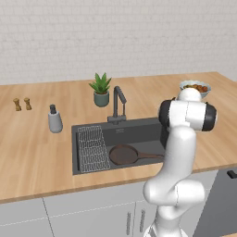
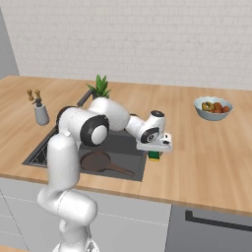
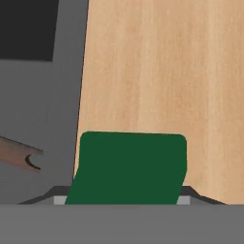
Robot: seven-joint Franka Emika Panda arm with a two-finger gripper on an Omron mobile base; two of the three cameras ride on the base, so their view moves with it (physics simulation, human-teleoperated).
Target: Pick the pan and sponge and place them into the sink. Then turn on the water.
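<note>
Hovering low over the wooden counter (image 2: pixel 206 147), the claw (image 2: pixel 154 153) sits right on top of the sponge (image 2: pixel 154 156), which lies at the counter's edge just beside the sink (image 2: pixel 129 143). In the hand view the sponge's (image 3: pixel 128 167) green face fills the space between the claw's tips, but whether the claw has clamped onto it or is merely straddling it cannot be told. Just off to one side of the claw, down inside the basin, lies the pan (image 2: pixel 96 161), its long handle (image 2: pixel 119 170) pointing toward the claw. Beyond the pan is the wire rack (image 1: pixel 92 148), and the dark faucet (image 1: pixel 118 102) rises behind the basin. Farther from the claw, across the counter, stands a bowl of food (image 2: pixel 212 108).
</note>
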